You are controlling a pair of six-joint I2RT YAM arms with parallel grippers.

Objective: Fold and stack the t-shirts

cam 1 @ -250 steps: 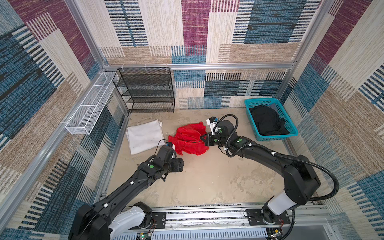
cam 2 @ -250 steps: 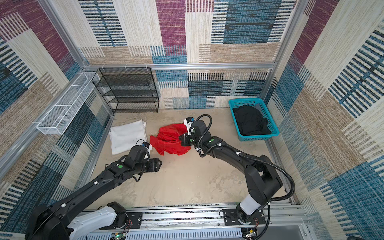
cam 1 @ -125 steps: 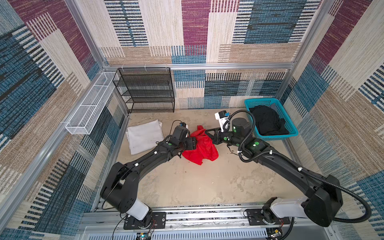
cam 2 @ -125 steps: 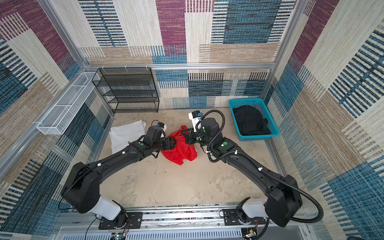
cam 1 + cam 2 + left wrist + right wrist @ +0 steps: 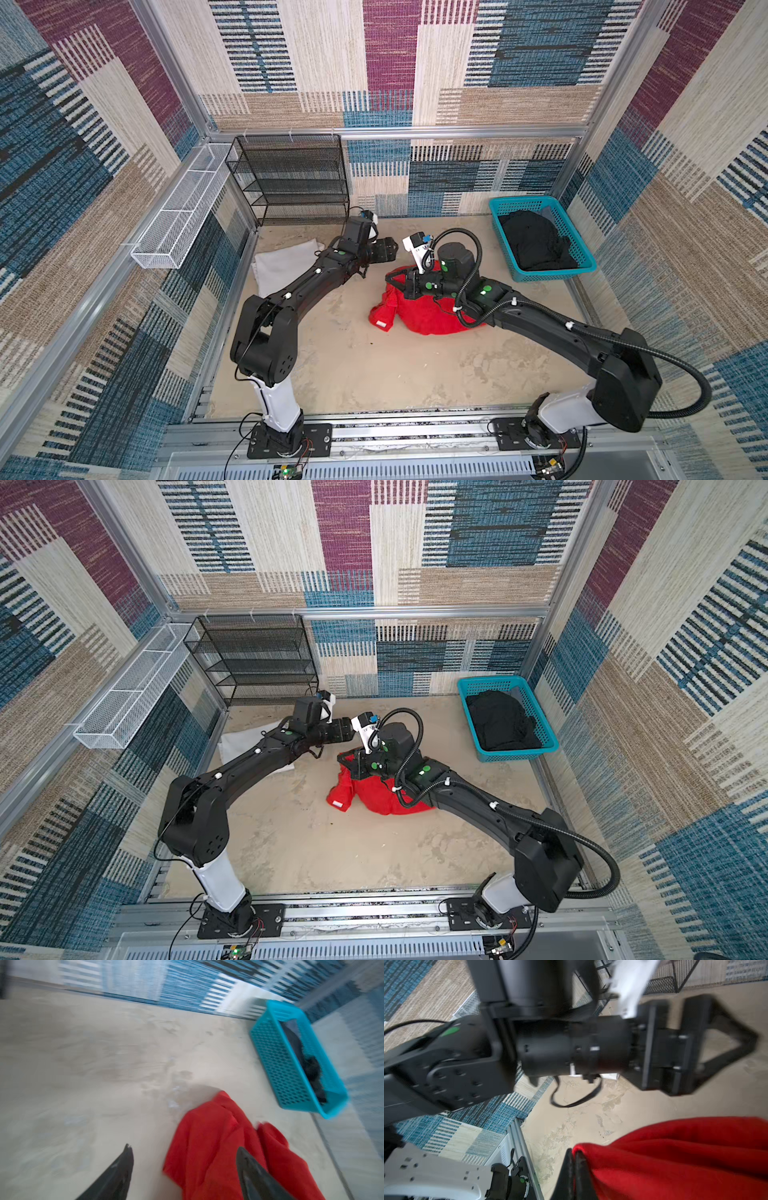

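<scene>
The red t-shirt hangs bunched over the sandy floor, its lower part resting there. My right gripper is shut on its upper edge; in the right wrist view the jaws pinch a red fold. My left gripper hovers open just behind the shirt, holding nothing; in the left wrist view the red cloth lies below its spread jaws. The white t-shirt lies flat at the left. The black t-shirt sits crumpled in the basket.
A teal plastic basket stands at the back right. A black mesh shelf rack stands against the back wall. A white wire tray hangs on the left wall. The left arm's wrist fills much of the right wrist view.
The left arm swung from the front left up to the shirt and now stands open behind it. The right gripper carried the red shirt rightward and lifted it, so it hangs.
</scene>
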